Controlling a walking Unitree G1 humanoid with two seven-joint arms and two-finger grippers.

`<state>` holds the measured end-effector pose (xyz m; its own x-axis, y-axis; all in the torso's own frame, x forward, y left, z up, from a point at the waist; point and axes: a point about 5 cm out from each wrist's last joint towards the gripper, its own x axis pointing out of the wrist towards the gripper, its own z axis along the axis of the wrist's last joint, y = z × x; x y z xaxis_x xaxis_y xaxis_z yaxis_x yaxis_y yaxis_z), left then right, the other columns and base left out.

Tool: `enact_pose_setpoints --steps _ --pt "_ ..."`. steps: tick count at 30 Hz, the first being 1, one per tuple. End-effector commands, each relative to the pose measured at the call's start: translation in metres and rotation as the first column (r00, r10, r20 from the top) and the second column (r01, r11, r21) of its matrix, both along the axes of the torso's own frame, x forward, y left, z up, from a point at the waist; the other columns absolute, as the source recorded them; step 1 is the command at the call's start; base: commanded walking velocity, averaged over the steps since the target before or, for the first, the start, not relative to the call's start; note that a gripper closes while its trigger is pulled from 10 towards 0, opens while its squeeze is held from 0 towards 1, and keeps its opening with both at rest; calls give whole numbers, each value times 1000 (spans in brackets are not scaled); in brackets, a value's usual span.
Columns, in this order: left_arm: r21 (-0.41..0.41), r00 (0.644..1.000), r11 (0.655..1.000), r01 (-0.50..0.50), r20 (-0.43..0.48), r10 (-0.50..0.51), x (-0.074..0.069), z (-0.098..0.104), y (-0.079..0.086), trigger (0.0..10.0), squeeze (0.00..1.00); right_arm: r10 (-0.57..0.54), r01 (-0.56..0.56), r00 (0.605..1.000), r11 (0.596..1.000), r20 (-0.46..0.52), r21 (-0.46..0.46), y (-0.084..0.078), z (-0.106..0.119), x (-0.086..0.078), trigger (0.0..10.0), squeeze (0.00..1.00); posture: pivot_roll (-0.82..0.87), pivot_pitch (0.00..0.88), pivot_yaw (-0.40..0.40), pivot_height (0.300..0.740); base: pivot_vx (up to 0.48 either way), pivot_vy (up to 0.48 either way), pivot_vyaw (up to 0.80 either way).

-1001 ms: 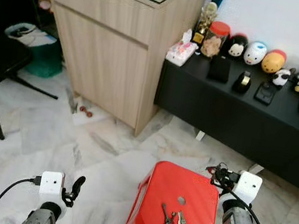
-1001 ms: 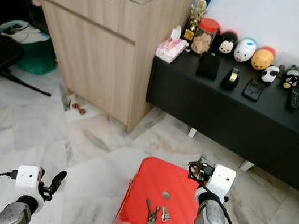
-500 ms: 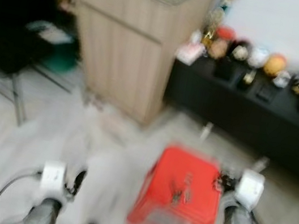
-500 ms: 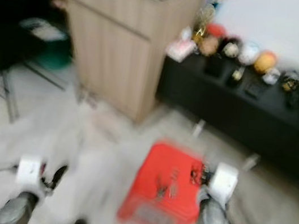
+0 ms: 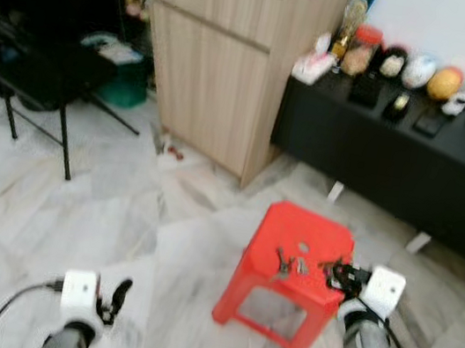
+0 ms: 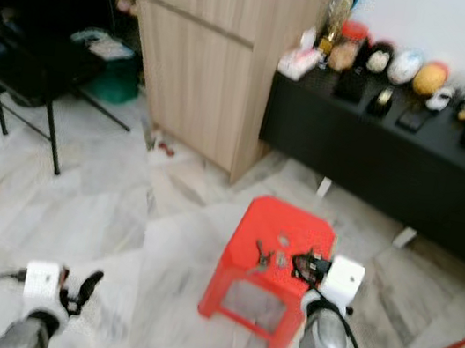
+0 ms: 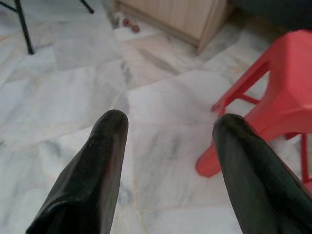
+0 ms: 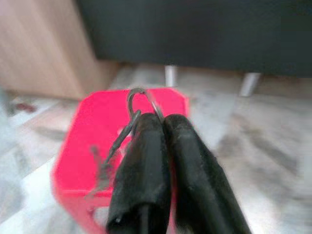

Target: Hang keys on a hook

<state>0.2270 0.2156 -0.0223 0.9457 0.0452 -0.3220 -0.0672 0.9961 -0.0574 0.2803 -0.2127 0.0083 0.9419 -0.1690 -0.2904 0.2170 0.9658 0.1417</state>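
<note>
While the right gripper (image 8: 163,122) pinches a thin wire ring (image 8: 141,97), fingers together:
Keys (image 5: 289,263): centre-right, on the red stool (image 5: 311,241).
Left gripper (image 7: 168,126): fingers apart, over marble floor (image 5: 76,201).
Room: wooden cabinet (image 5: 225,57) top centre, black bench (image 5: 396,157) upper right.
Unclear: ring's attachment, blurred.
</note>
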Motion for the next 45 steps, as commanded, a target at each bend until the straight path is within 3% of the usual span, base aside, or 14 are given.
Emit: enact_pose_setpoints --steps 1,11,33,45 --pt "-14 1000 1000 -9 -16 9 -5 -4 1 10000 0 -1 1 1000 1000 14 10 2 3 3 10000 0 -28 71 -68 740 0 0 0" --pt "-3 999 1000 21 -26 -21 -5 -6 -4 10000 0 -4 4 1000 1000 10 15 1 3 4 10000 0 -28 67 -68 740 0 0 0" --pt "-6 999 1000 28 -29 -28 -3 -6 -5 10000 0 -12 12 1000 1000 -3 23 1 0 3 10000 0 -33 34 -66 740 0 -366 0" --pt "-7 1000 1000 14 -25 -14 -2 -5 -3 10000 0 30 -30 1000 1000 10 -3 -3 3 2 10000 0 -37 50 -70 740 0 0 0"
